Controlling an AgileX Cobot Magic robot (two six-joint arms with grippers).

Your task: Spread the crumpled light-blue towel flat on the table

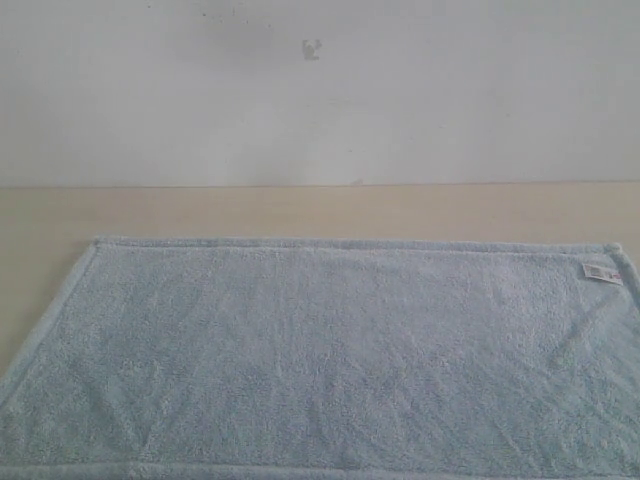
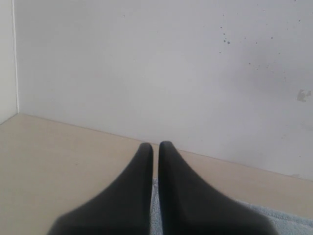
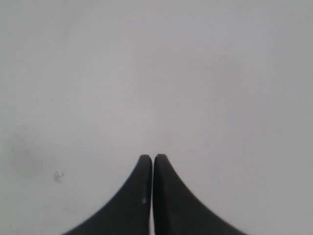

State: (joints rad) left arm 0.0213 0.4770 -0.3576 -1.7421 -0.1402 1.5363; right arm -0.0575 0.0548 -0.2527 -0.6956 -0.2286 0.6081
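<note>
Basically flat: towel (image 1: 320,360) lies spread on the table (image 1: 300,210) and fills the exterior view from 3 through 6 to 9 o'clock. Far hem runs straight, with a bare strip of table beyond it toward 12. Small white tag (image 1: 602,272) sits at the far corner, about 3 o'clock. Only faint creases, no bunching. Plain wall (image 1: 450,100) is behind, with a small grey mark (image 1: 311,49) near 12 o'clock.

Grippers show only in the wrist views. Left gripper (image 2: 155,145): dark jaws pressed together with nothing between them, held above the table. That view also catches a sliver of towel edge beside the jaws and a wall corner. Right gripper (image 3: 153,157): jaws closed tight and empty, with only wall behind, no table or towel in that view.
</note>
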